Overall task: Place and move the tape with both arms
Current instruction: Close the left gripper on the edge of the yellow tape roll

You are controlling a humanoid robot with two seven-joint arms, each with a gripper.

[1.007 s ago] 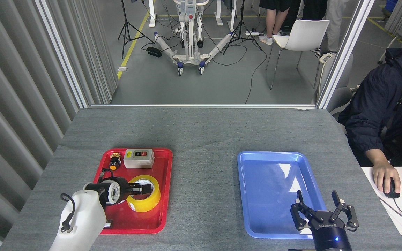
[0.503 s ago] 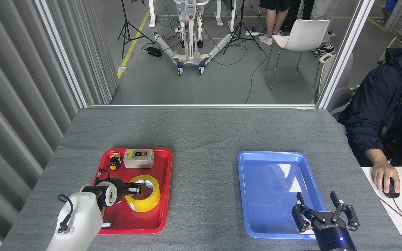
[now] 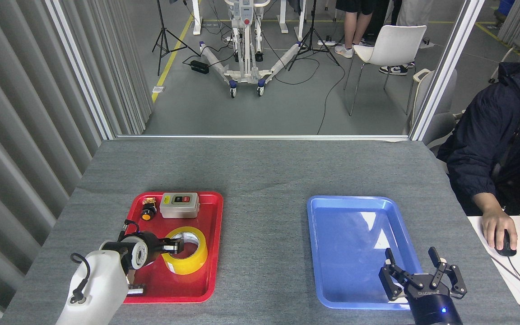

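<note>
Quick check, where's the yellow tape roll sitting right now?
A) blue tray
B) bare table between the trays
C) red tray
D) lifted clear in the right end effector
C. The tape lies flat in the red tray, in front of the grey switch box, with the left end effector at its rim; the blue tray holds nothing.

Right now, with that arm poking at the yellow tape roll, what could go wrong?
The left gripper reaches the tape at its near rim, partly over the hole; I cannot tell whether it grips. A poor hold might drop the roll. The roll lies close to the grey switch box and small push button in the red tray, so lifting could nudge them.
</note>
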